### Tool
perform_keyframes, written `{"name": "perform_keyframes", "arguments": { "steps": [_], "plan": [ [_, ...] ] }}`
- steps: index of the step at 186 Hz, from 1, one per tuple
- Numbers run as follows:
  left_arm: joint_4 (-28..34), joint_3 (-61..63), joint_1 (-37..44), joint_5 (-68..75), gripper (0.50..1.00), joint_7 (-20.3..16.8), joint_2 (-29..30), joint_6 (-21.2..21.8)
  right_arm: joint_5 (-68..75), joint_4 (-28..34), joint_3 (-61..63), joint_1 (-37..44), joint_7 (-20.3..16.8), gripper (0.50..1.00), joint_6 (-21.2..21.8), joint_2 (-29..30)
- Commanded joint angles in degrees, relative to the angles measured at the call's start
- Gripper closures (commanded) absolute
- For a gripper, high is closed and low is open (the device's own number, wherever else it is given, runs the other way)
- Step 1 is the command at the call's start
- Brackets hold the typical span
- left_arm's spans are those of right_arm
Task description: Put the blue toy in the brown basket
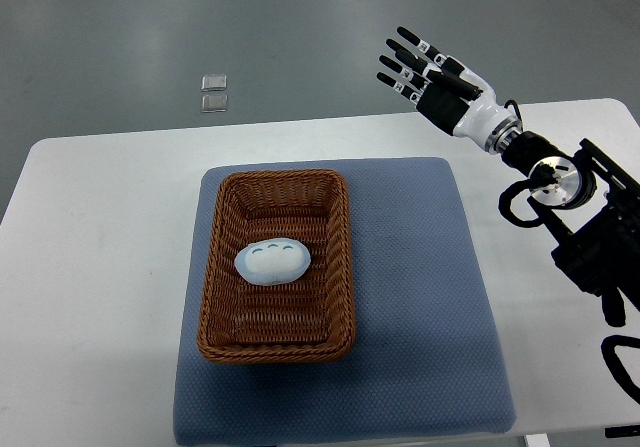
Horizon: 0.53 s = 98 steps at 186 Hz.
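blue toy (272, 261) already lying inside brown basket (277, 265), long axis running left-right, well apart to the near left of the right hand (425, 70), fingers spread and empty, raised past the table's far right edge; left arm unseen.
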Motion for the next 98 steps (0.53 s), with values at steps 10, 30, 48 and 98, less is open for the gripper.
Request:
{"name": "perform_keyframes", "arguments": {
  "steps": [10,30,48,98],
  "plan": [
    [0.01,-0.09,0.00,0.00,0.500,0.01,0.00,0.00,4.47,-3.60,0.32,-3.16,2.10,0.591,0.66,0.69],
    [0.01,-0.09,0.00,0.08,0.500,-0.07,0.00,0.00,5.00,-6.86,0.32,-3.51,2.98,0.591,1.62,0.69],
    [0.01,-0.09,0.00,0.08,0.500,0.01,0.00,0.00,5.70,-7.65,0.40,-3.60,2.98,0.591,3.03,0.69],
    [0.01,0.00,0.00,0.08,0.500,0.01,0.00,0.00,6.49,-7.65,0.32,-3.86,3.07,0.589,3.30,0.78]
  ]
}}
